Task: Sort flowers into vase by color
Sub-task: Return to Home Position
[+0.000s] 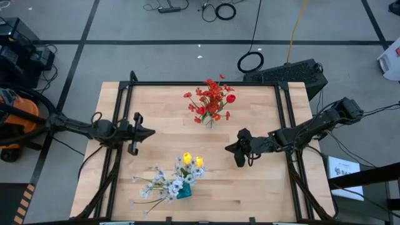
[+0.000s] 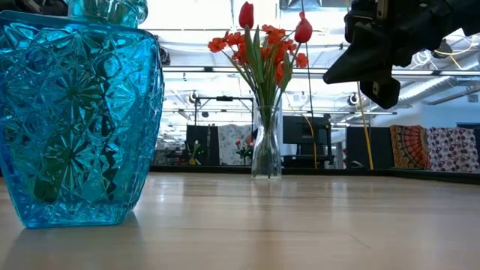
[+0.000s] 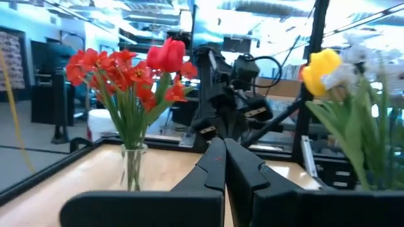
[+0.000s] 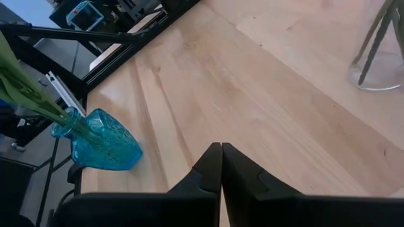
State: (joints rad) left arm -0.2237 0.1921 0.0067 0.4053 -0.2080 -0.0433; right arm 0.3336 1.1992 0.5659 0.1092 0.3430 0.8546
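Fingers (image 3: 211, 170) of the left gripper (image 1: 150, 132) are pressing together on nothing, and that gripper is hovering at the left middle of the high view, pointing toward the frame's right. Toward the lower centre, the blue cut-glass vase (image 1: 184, 191) is standing upright, holding the white sprays (image 1: 159, 185) and two yellow tulip buds (image 1: 192, 160). At the upper centre, the clear glass vase (image 2: 267, 150) is holding the red flowers (image 1: 211, 103), stems running straight up. Just right of centre, the right gripper (image 1: 228, 148) is hanging above the table (image 1: 275, 194), its fingers (image 4: 208, 170) lying flush against each other with nothing between them, tips facing the frame's left. Every flower showing is sitting in a vase, so I am judging the sorting as finished and the arms as needing only to pull back. What is mattering here is that both bouquets are lying ahead of the fingertips, between the two grippers, with the red one nearer the right gripper. Backing each arm out along its own line, away from the centre, is looking like the way to avoid brushing the tall stems
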